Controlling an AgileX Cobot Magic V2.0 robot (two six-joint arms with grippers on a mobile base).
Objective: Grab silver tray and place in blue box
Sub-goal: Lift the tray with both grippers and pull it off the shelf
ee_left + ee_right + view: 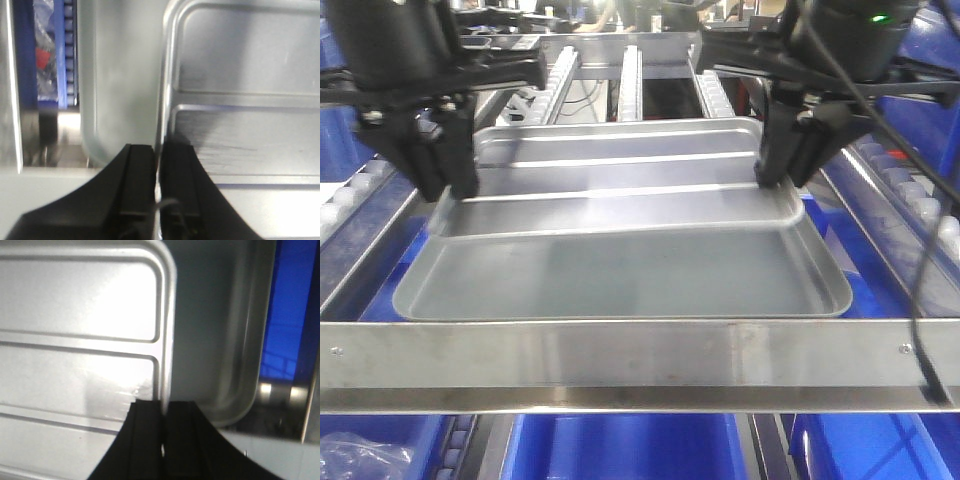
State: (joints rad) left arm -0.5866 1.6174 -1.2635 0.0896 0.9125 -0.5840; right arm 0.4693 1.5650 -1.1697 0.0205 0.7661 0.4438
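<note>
Pincers clamp the silver tray [620, 175] by its side rims: left pincer [448, 180] at left, right pincer [775, 175] at right. It lies over a second tray [620, 275]; the blue box [620, 450] shows below the near steel rail [620, 360].

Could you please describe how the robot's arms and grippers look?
Both arms are black. The left gripper and right gripper have thick, flat black fingers. A small green light glows on the right arm, and a thin black cable runs from it.
</note>
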